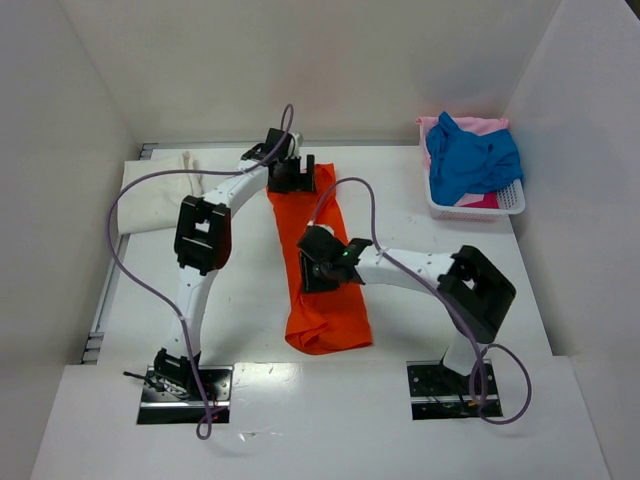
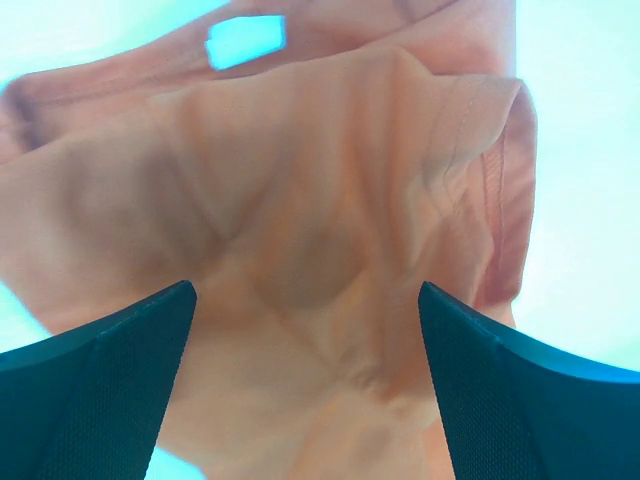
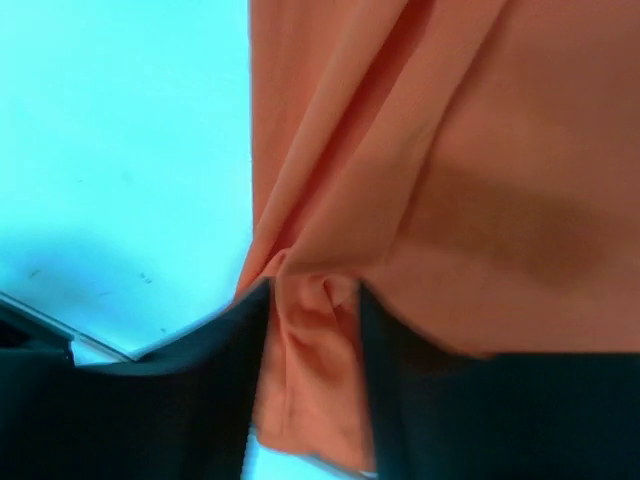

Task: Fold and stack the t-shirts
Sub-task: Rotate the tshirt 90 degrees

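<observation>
The orange t-shirt [image 1: 325, 310] lies as a long, rumpled strip down the middle of the table. My left gripper [image 1: 291, 180] is over its far end with the jaws wide open; in the left wrist view [image 2: 305, 290] bunched orange cloth [image 2: 330, 200] lies under the gap and nothing is held. My right gripper [image 1: 318, 268] is at the strip's left edge about halfway down, opening to let go of a pinched fold of orange cloth [image 3: 310, 360]. The cream-white t-shirt [image 1: 160, 195] lies at the far left. The blue t-shirt [image 1: 470, 160] and the pink t-shirt [image 1: 480, 125] are heaped in the basket.
The white plastic basket [image 1: 510, 200] stands at the back right against the wall. White walls close in the table at the back and both sides. Purple cables loop off both arms over the table.
</observation>
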Controlling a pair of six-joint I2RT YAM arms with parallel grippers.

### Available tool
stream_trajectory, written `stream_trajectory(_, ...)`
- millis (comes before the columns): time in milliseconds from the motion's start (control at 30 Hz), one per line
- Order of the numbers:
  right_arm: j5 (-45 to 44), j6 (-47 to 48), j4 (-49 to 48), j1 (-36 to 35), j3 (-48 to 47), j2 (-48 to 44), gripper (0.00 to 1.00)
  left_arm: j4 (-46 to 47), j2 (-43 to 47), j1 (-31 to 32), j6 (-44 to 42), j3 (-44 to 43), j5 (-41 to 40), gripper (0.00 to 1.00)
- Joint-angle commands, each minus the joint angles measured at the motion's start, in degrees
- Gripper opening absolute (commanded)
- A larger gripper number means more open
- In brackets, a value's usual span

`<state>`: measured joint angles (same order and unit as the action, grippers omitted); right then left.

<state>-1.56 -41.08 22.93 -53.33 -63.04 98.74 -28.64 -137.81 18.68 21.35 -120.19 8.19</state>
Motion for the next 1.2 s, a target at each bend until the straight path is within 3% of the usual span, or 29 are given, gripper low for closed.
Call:
stream_trajectory(0,-10.1,0.2,3.7,4.0,-3.4,-14.0,0.56,-1.0,11.8,-2.3,-1.8,1.3,-1.2,1.0)
stream_trajectory(133,-10.1,1.9,4.1,11.7,1.1,-22.0,0.61,-0.9,23.6,-2.6,-2.3,11.5,-3.0,1.0)
stream_trajectory(233,-9.6,3.5,4.7,13.5,3.0,-22.5,0.66,0.4,30.3,-2.6,-0.4,22.2,-1.1,1.0)
stream_trajectory(267,-9.0,3.6,4.7,14.2,3.0,-22.5,0.66,1.2,31.8,-2.6,0.4,22.3,-1.1,1.0)
stream_trajectory(400,-3.6,4.2,3.9,12.9,4.8,-20.3,0.66,4.6,38.4,-1.3,4.6,39.7,1.1,1.0)
stream_trajectory(533,-2.5,2.9,3.2,8.9,7.9,-20.3,0.66,6.9,41.3,-0.4,6.6,47.2,2.9,1.0)
stream_trajectory(900,4.7,-0.7,-2.6,-1.6,14.8,-21.5,0.63,8.8,41.5,-0.4,7.0,51.3,8.0,1.0)
stream_trajectory(1167,6.0,-0.3,-5.3,-3.4,15.8,-18.0,0.6,11.5,39.9,-0.4,8.6,51.3,11.4,1.0)
